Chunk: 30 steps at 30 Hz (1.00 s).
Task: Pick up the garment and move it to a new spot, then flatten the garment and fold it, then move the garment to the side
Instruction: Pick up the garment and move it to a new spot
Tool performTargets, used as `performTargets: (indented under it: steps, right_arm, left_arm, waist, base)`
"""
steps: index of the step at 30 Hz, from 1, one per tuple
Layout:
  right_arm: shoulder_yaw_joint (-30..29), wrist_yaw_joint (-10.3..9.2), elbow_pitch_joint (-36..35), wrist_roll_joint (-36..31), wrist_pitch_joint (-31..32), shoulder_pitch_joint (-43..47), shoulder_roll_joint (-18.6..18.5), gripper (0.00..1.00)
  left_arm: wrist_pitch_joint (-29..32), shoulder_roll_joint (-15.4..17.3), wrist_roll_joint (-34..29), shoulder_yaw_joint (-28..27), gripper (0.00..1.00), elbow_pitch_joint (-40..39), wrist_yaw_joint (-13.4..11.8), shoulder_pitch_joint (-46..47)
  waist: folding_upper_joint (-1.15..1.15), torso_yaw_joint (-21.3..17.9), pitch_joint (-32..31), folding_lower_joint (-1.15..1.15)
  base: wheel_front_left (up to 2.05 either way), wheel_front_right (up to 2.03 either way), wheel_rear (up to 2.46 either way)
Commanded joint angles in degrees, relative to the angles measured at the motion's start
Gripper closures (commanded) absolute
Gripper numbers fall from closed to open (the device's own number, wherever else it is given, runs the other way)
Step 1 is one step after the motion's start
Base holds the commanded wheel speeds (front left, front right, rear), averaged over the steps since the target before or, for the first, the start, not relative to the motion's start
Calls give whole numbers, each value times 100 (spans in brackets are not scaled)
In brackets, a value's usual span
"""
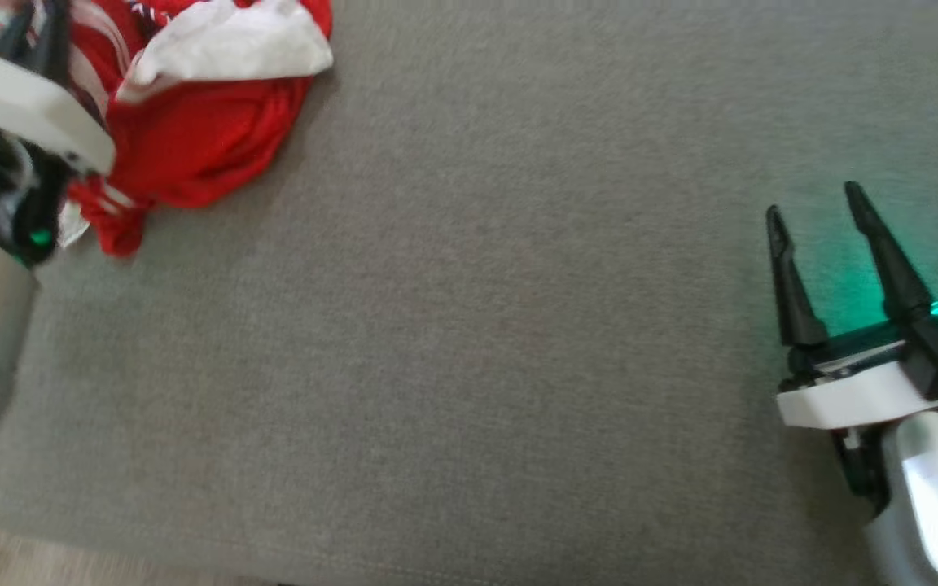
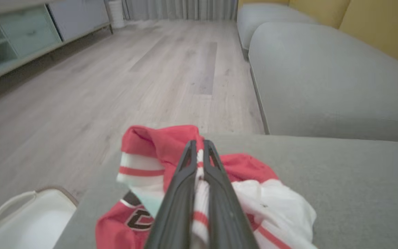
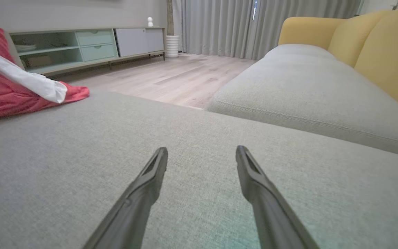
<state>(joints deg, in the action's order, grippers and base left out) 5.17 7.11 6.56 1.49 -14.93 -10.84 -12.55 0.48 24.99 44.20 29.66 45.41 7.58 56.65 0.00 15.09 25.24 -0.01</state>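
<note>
Grey sofa seat (image 1: 477, 342) stretches wide before me. On it the left claw (image 2: 199, 144) is pinched shut on a fold of the red-and-white garment (image 2: 150, 145), which lies bunched at the seat's far left corner, near the edge. The right claw (image 1: 813, 202) hovers spread and empty, well apart. Only the pickup looks under way, I'd say; moving, flattening, folding and setting aside all remain.

No legible words or numbers anywhere. On the red garment (image 2: 157, 145), just a dark outlined emblem (image 2: 138, 219), partly covered, too blurred to read.
</note>
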Motion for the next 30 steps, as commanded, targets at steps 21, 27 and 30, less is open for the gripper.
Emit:
performTargets:
  steps: [21, 27, 30]
  right_arm:
    - [337, 37, -90, 481, -7, 656, 814, 0]
    - [304, 37, -129, 533, -7, 701, 894, 0]
    - [342, 37, -167, 547, -7, 665, 929, 0]
  left_arm:
    - [2, 540, 313, 1333, 100, -2069, -9, 1301]
    - [249, 233, 684, 1602, 100, -2556, -9, 1066]
    - [306, 121, 768, 1798, 100, -2683, -9, 835]
  waist:
    - [0, -1978, -1975, 1]
    - [0, -2328, -1927, 1]
    - [0, -2445, -1761, 1]
  base:
    - [0, 0, 0]
    - [0, 0, 0]
    - [0, 0, 0]
